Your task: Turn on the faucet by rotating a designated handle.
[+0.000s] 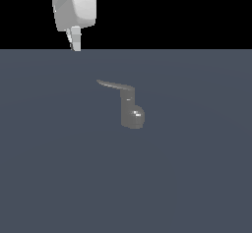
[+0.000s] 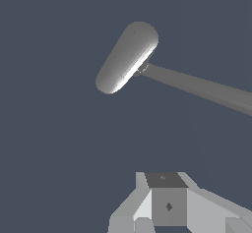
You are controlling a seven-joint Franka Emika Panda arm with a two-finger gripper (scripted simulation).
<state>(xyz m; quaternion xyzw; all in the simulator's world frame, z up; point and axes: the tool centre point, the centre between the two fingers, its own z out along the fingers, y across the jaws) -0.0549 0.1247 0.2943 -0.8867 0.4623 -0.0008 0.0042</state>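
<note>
Exterior view shows us the faucet (image 1: 132,115) standing a little above the middle of the frame on the flat grey floor (image 1: 197,178), a stubby upright body with a glossy bulge low on its side. From its top the handle (image 1: 114,85) runs off toward the exterior view's left, thin, flat and tapering to a narrow tip. Our gripper (image 1: 75,41) hangs in the upper left of that frame, well apart from the faucet and touching nothing. Its fingers appear as one pale stub there, and the wrist view only shows blocky finger parts at the bottom edge, so we cannot tell whether the jaws are parted or pressed together; they hold nothing.

Wrist view gives us the faucet body from above as a rounded capsule, upper centre, with the handle reaching out to the right edge.

We judge the fixture rigid and anchored, so it will not lift or bend; the lever should pivot about the body. Its smooth metal looks slippery and too thin to pinch securely. We would rather press against its flat side near the narrow tip, where leverage is greatest, than clamp it.
</note>
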